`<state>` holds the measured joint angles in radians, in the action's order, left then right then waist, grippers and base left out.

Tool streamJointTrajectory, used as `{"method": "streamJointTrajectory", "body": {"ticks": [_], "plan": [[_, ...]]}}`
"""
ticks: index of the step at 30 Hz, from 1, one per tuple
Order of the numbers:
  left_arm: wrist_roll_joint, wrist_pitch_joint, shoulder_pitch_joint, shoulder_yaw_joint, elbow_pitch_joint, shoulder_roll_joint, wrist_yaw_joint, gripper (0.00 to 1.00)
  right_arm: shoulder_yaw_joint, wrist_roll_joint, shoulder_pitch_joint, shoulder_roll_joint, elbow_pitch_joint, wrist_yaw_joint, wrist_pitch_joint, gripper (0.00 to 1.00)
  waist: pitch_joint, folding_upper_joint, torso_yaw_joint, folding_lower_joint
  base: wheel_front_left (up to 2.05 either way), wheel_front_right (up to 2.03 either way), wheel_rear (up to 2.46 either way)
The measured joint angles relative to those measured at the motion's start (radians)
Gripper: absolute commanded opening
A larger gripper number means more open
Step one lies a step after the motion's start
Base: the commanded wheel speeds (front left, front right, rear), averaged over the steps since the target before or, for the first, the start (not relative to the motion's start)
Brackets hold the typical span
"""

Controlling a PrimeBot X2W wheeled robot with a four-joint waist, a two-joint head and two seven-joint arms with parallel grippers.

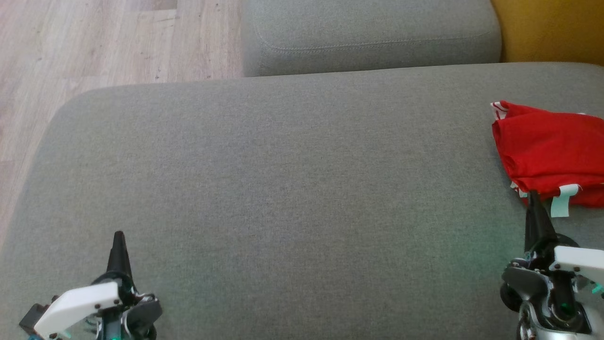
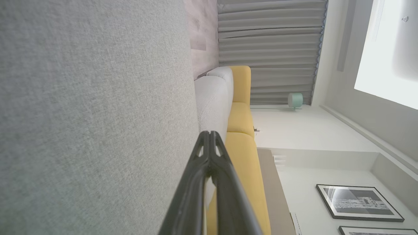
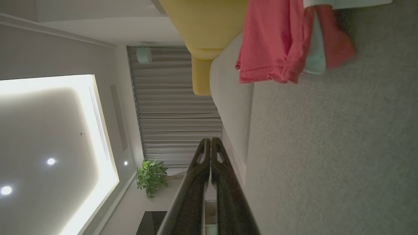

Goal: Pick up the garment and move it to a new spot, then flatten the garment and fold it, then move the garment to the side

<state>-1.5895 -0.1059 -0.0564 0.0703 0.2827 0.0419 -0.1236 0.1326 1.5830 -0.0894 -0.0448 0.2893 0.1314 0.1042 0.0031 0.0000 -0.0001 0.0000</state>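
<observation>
The garment [image 1: 552,153] is a red cloth with pale trim and a light tag, lying folded at the right edge of the grey sofa seat [image 1: 283,189]. In the right wrist view the garment [image 3: 277,42] hangs across the top, apart from the fingers. My right gripper [image 1: 533,196] is shut and empty, its tip right at the garment's near hem. My left gripper [image 1: 118,234] is shut and empty at the lower left, far from the cloth. Both wrist views show the fingers pressed together: left gripper [image 2: 209,133], right gripper [image 3: 210,139].
A grey back cushion [image 1: 373,35] lies beyond the seat, with a yellow cushion [image 1: 552,28] at the top right. Wooden floor [image 1: 94,47] lies past the seat's left edge. The wide middle of the seat is bare fabric.
</observation>
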Motion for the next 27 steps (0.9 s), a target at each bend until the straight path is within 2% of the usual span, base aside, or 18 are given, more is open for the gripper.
{"method": "streamJointTrajectory", "body": {"ticks": [27], "plan": [[-0.014, -0.003, 0.0, 0.002, -0.001, 0.0, 0.0, 0.0, 0.002, 0.019, 0.001, 0.0, -0.006, 0.0, 0.003, 0.0, 0.0, 0.0, 0.0, 0.0, 0.0, 0.0, 0.0]]}}
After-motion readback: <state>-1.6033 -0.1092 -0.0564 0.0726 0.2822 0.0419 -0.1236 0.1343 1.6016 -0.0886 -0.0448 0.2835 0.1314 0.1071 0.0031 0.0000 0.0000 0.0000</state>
